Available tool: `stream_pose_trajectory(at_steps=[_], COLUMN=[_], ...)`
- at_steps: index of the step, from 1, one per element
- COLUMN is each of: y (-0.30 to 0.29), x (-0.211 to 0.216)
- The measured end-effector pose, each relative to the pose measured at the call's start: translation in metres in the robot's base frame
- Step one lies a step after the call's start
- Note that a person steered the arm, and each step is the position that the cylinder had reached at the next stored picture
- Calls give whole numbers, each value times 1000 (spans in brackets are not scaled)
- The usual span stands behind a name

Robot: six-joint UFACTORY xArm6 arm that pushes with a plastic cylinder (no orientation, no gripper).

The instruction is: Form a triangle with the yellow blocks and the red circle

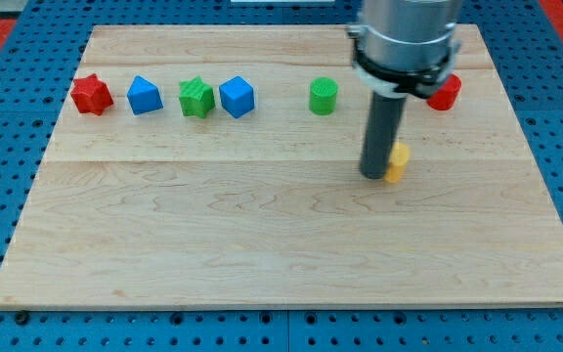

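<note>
Yellow block (397, 162) is seen just at the right of my tip (373, 175), touching it or nearly so, a little right of the desk's (262, 244) middle and toward the view's top; no pincer is carried, so nothing can be said to be open or closed, and only a rod end is there to push with; the block is judged light, stiff and small, likely to slide readily on the smooth wood and to spin if struck off-centre; it cannot be gripped, so contact is best made squarely on the flat side opposite the wanted direction. Part of this block is hidden behind the rod, so its shape cannot be made out for certain; whether a second yellow block lies behind the rod or the arm cannot be told, and only one is seen though the task speaks of several. The red circle (445, 93) lies up and to the right, near the desk's top edge, partly covered by the arm's grey body, so its outline is cut off; it is well apart from the yellow block. Outward to the left, along the top row, are found a green cylinder (324, 96), a blue cube (237, 97), a green block (196, 98) of star-like shape, a blue block (145, 95) and a red block (92, 94); the last two shapes are hard to tell exactly.
</note>
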State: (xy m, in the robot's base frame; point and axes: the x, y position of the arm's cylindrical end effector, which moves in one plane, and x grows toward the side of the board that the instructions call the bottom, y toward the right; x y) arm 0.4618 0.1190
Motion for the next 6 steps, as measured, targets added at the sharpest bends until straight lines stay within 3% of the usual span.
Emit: stream_pose_trajectory(at_steps=[3,6], y=[52,89], x=[12,-29])
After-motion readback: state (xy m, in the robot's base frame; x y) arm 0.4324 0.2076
